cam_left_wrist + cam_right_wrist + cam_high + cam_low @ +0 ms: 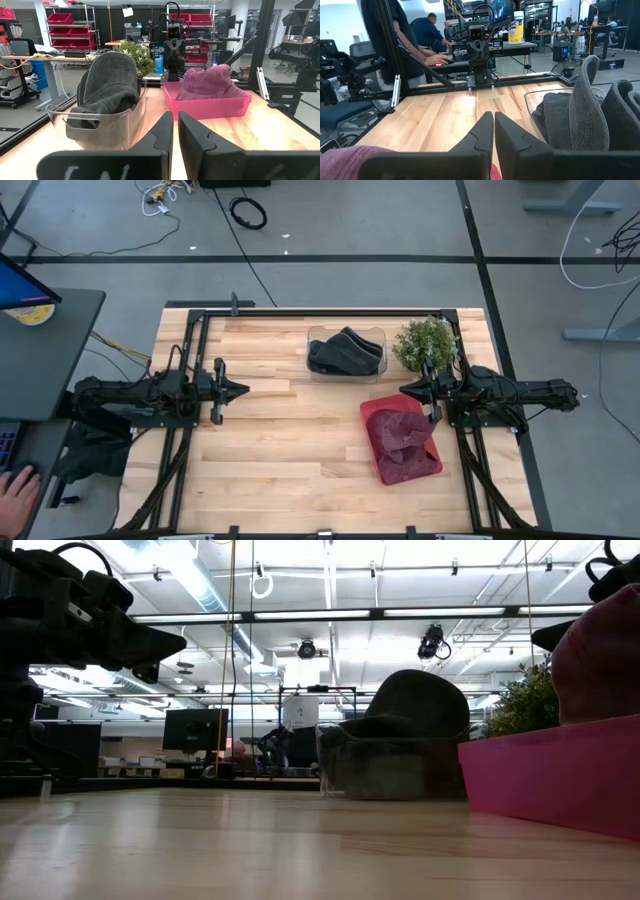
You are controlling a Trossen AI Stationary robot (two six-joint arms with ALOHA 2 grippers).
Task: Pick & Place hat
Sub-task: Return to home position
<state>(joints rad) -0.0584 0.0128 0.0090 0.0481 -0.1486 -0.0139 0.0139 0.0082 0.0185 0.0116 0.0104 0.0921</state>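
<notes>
Now left gripper [240,390] and right gripper [405,390] both pinched together at table sides. Black caps [345,350] in clear bin [318,333], red cap [400,435] in red bin [437,464].

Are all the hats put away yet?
Looks done. The dark grey caps sit in the clear plastic bin, and the dark red cap sits in the red plastic bin. No hat lies on the wooden table. The left gripper and right gripper hold nothing, fingers shut, at the table's sides. Nothing left to move.
</notes>
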